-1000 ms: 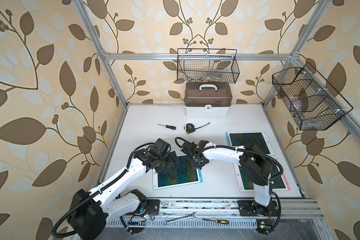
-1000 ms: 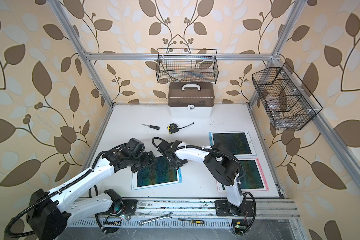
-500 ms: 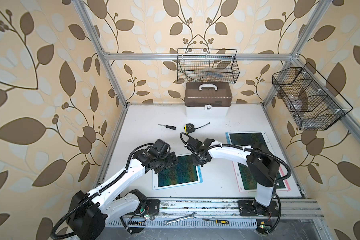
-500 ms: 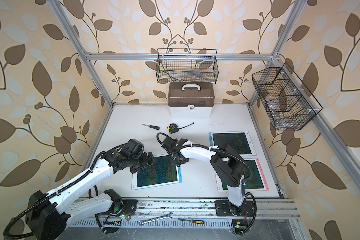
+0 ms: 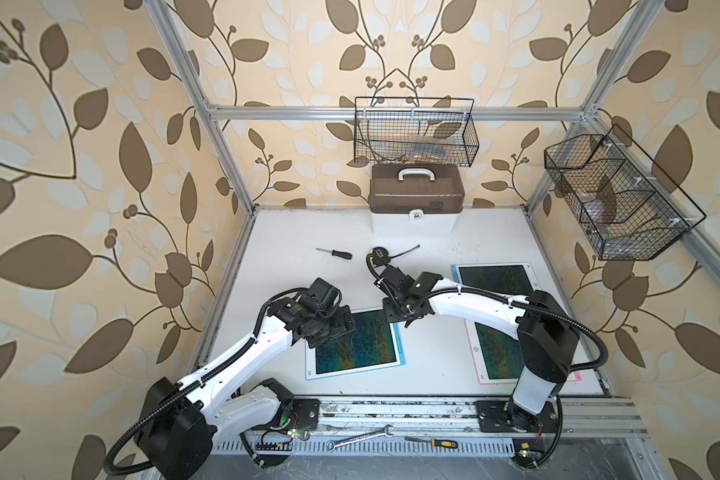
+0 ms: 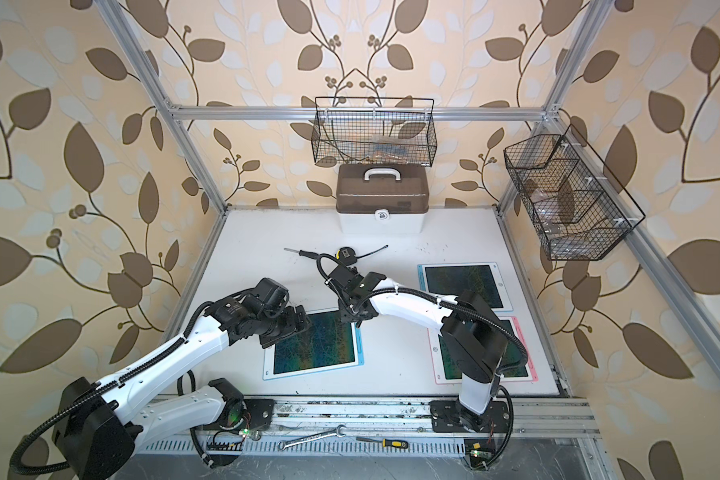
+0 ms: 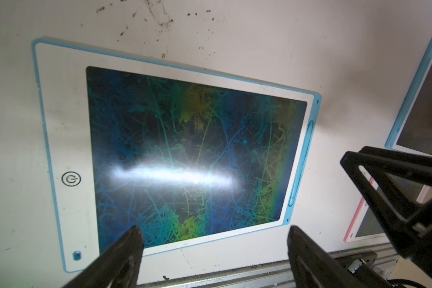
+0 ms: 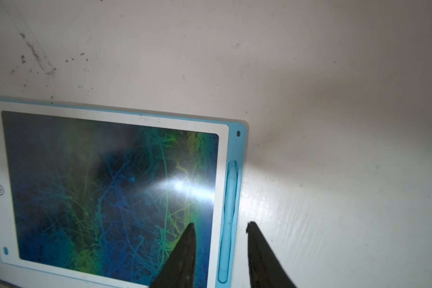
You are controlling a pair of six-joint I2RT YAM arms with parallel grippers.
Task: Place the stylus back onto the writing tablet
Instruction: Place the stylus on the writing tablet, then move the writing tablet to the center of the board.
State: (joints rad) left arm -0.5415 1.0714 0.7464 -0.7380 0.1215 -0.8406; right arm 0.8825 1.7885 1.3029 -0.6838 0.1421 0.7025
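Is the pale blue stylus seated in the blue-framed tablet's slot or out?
In: pale blue stylus lies in the slot of the blue-framed tablet; right gripper open.

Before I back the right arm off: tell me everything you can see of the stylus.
The stylus is a slim, pale blue, plastic-looking pen, matching the frame of the writing tablet. It lies flat, lengthwise in the groove along the tablet's side edge, tapered tip toward the corner with the small hole. It looks fully seated, touching only the groove. The right gripper straddles it, jaws parted, no contact visible.
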